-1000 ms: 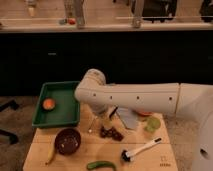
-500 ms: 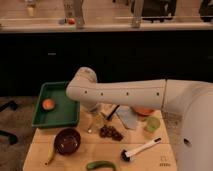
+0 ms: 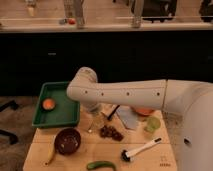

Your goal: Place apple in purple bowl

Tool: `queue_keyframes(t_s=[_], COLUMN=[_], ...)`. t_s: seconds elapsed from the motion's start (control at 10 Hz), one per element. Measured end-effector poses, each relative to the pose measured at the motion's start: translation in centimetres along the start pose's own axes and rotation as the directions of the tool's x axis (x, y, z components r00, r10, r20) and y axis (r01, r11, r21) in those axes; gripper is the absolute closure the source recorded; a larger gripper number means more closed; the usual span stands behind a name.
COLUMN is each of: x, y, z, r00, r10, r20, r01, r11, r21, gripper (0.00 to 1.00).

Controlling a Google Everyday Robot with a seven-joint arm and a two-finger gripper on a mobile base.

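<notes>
The apple (image 3: 48, 104) is a small orange-red fruit lying in the left part of the green tray (image 3: 65, 116). The purple bowl (image 3: 68, 141) stands on the wooden table in front of the tray, dark and glossy inside, with nothing in it. My white arm reaches in from the right, with its elbow above the tray's right edge. My gripper (image 3: 95, 120) hangs below the arm, just right of the tray and right of and behind the purple bowl. It is well to the right of the apple.
A dark grape cluster (image 3: 111, 132) lies right of the gripper. A banana (image 3: 51, 156) and a green vegetable (image 3: 101, 165) lie at the front edge. A brush (image 3: 140, 149), a green cup (image 3: 152, 124), a grey cloth (image 3: 127, 117) and an orange bowl (image 3: 145, 111) are on the right.
My arm has swung left, and its elbow now sits over the tray's right edge. The gripper has moved left with it. The apple and bowl have not moved.
</notes>
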Motion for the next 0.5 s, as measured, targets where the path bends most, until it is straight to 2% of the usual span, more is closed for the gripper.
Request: queue_keyframes(t_s=[0.3,0.5], x=[-0.3,-2.2], y=[0.4,-0.4], z=[0.0,0.0], r00=[1.000,1.000], r10=[0.019,0.012], r20=[0.001,0.012], r01=[-0.019,-0.012], r11=[1.000,1.000], r21=[0.000,0.008], gripper=[0.20,0.20])
